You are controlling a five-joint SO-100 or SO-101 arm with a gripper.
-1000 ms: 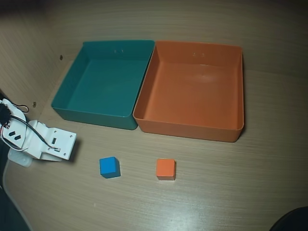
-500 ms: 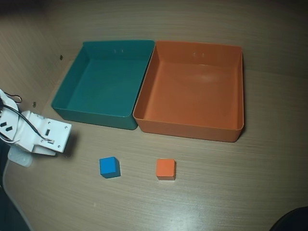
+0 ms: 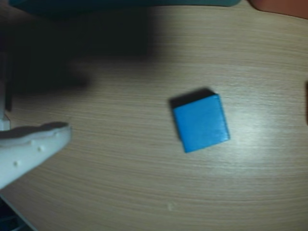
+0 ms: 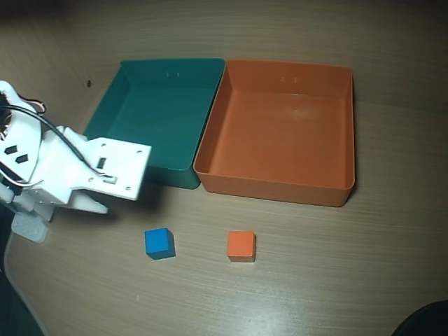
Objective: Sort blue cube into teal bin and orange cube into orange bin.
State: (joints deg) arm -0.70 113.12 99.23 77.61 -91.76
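The blue cube [image 4: 159,243] lies on the wooden table in front of the teal bin [image 4: 157,115]. The orange cube [image 4: 241,246] lies to its right, in front of the orange bin [image 4: 280,129]. Both bins are empty and stand side by side, touching. My gripper [image 4: 119,199] hovers left of and above the blue cube, open and empty. In the wrist view the blue cube [image 3: 200,122] sits mid-frame, with one white finger [image 3: 36,144] well to its left. Strips of the teal bin [image 3: 120,3] and orange bin [image 3: 284,6] show along the top edge.
The white arm body [image 4: 42,168] with its cables stands at the left of the overhead view. The arm casts a dark shadow [image 3: 77,53] on the table in the wrist view. A dark object [image 4: 427,322] sits at the bottom right corner.
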